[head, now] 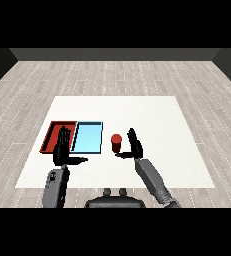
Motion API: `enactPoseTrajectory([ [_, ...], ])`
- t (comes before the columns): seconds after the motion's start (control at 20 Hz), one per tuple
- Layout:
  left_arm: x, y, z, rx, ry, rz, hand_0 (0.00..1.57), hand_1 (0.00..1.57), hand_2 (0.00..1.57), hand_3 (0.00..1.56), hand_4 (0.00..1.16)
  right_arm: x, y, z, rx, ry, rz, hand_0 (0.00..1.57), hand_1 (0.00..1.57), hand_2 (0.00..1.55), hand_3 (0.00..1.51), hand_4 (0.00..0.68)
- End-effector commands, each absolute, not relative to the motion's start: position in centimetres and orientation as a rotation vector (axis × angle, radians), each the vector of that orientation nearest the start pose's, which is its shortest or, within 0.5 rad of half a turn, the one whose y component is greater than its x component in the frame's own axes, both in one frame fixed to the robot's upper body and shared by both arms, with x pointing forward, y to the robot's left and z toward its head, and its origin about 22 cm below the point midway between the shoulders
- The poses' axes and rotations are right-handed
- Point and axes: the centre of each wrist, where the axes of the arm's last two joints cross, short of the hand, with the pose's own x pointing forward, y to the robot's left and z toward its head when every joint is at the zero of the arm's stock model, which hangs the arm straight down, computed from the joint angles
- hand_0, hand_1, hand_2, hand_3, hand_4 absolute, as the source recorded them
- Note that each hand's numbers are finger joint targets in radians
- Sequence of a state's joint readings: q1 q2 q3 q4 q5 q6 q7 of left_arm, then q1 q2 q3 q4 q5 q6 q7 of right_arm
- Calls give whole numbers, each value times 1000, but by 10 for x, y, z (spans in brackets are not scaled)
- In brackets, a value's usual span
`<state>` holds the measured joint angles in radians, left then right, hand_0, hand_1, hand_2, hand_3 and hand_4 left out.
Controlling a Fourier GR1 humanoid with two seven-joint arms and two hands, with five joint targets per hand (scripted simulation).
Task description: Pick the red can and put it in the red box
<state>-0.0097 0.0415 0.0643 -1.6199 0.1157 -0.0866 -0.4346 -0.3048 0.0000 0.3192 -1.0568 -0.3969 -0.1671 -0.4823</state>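
can: small red cylindrical can (pixel 116 143), upright on the flat white table (pixel 152 115), just right of the light blue tray
can vs right hand: just left of the black right hand (pixel 135 146), at finger height; thumb reaches under/toward can base; contact not clear, narrow gap seems to show between can and fingers
right hand state: fingers straight, pointing up, thumb out to the left, released, not curled round anything
right arm: grey right forearm (pixel 154 181) comes in from lower right, angled up-left
left hand: black left hand (pixel 62 148) over the near edge of the red tray, fingers straight up, thumb sticking out right toward the blue tray's near edge; released, grasping nothing
left arm: grey left forearm (pixel 56 186) near vertical at lower left
red tray: shallow red rectangular tray (pixel 52 131), left of the blue one, partly hidden by left hand
blue tray: shallow light blue rectangular tray (pixel 88 136), side touching red tray, between red tray and can
edges: trays sit left of centre on the table, can near the centre, all around mid-depth, well back from the front edge
open room: bare white table across far side and whole right half; wooden plank floor (pixel 112 75) around table
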Motion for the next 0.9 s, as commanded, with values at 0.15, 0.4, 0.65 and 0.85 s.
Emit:
enactPoseTrajectory([
  [0.15, 239, 260, 17, -76, -2058, 62, 0, 0, 0, 0, 0, 303, -117, -46, 354, -1705, -108, 0, 0, 0, 0, 0],
  [0.4, 237, 270, -4, -97, -2072, 60, 0, 0, 0, 0, 0, 299, -98, -59, 359, -1670, -84, 0, 0, 0, 0, 0],
  [0.65, 230, 254, 8, -79, -2093, 51, 0, 0, 0, 0, 0, 299, -97, -54, 353, -1668, -119, 0, 0, 0, 0, 0],
  [0.85, 231, 264, 16, -103, -2070, 65, 0, 0, 0, 0, 0, 300, -97, -71, 310, -1659, -83, 0, 0, 0, 0, 0],
])
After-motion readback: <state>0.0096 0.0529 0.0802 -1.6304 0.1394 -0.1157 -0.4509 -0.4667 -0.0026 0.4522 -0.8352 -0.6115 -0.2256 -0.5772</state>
